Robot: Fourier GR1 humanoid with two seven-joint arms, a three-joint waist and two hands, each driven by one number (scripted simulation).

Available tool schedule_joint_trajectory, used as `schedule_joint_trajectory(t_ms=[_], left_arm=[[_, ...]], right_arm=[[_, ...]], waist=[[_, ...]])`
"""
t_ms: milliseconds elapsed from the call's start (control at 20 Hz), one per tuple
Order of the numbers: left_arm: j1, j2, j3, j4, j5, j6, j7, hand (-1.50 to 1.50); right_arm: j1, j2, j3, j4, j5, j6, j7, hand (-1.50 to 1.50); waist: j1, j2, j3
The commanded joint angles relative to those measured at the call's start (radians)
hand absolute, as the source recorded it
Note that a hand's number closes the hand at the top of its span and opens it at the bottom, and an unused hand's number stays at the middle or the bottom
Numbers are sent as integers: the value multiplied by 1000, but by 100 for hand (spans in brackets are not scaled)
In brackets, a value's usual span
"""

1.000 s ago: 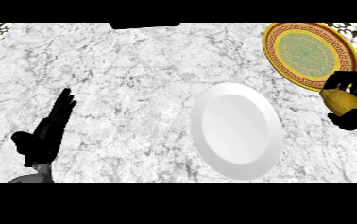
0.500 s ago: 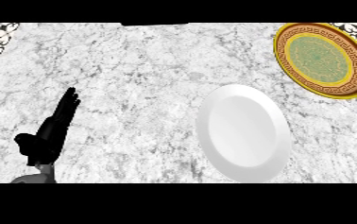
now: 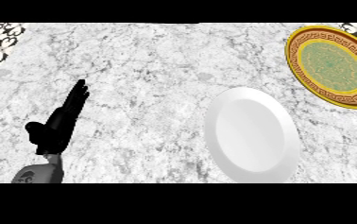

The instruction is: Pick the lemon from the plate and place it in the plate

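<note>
As the head view looks down on the worktop (image 3: 153, 57), my left hand (image 3: 57, 127) rests near its front left corner, fingers straight, holding nothing. White plate (image 3: 252, 135): front edge, right of centre. Gold-rimmed green plate (image 3: 327, 64): right edge, towards the far corner. Lemon: cannot tell where.

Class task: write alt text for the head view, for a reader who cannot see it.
A marble counter holds two empty plates: a white plate at lower right and a gold-rimmed green plate at the upper right edge. The left hand rests open at lower left, fingers up.
</note>
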Motion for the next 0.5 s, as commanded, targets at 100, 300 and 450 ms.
schedule_joint_trajectory(t_ms=[100,300,450], left_arm=[[0,0,-11,-16,-12,-7,1,0],[49,-10,-13,-18,-10,-15,-35,0],[-31,20,20,15,8,-25,25,0]], right_arm=[[-162,-23,45,133,46,4,-36,150],[-258,-6,114,107,96,35,13,150],[-357,45,153,118,122,55,83,150]], waist=[[22,1,-2],[20,-3,-4],[24,-1,-4]])
